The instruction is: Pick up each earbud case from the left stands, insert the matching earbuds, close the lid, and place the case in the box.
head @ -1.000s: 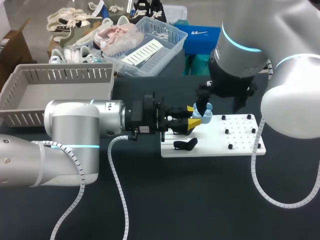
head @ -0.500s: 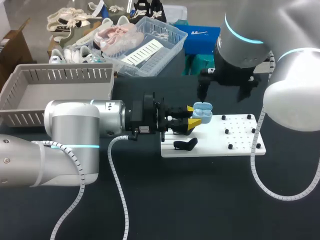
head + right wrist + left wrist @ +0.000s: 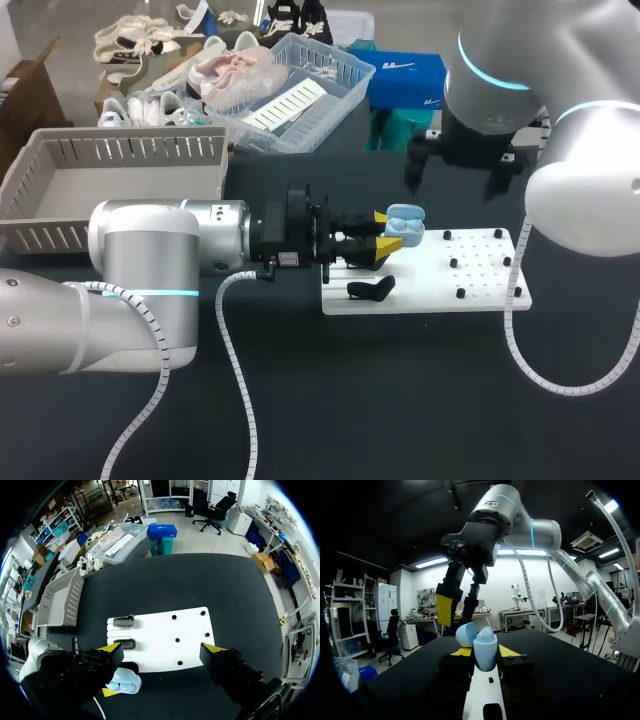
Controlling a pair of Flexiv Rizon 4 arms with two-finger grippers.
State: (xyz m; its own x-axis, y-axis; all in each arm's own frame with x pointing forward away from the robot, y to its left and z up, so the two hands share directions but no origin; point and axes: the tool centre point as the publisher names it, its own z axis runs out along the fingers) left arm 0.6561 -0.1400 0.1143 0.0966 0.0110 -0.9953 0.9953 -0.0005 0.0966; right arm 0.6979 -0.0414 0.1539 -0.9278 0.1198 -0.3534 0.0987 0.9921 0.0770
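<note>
A light blue earbud case [image 3: 405, 223] is held over the left end of the white board [image 3: 475, 275], and my left gripper [image 3: 383, 234] is shut on it from both sides. In the left wrist view the case [image 3: 484, 650] stands between the yellow tips with its lid [image 3: 466, 634] hinged back. My right gripper [image 3: 455, 180] hangs open above and behind the case, touching nothing. From the right wrist view, the case [image 3: 124, 681] lies below the right gripper [image 3: 161, 648], off to one finger's side. The right gripper [image 3: 460, 605] also shows above the case in the left wrist view.
A grey slatted box [image 3: 110, 185] stands at the far left. Three black stands [image 3: 124, 621] sit on the board's left part, one [image 3: 371, 290] near its front edge; small black pegs dot its right half. Baskets of shoes and a blue box line the back.
My right gripper has moved away from the earbud case and spread its fingers wide. The left gripper and the case have stayed put.
</note>
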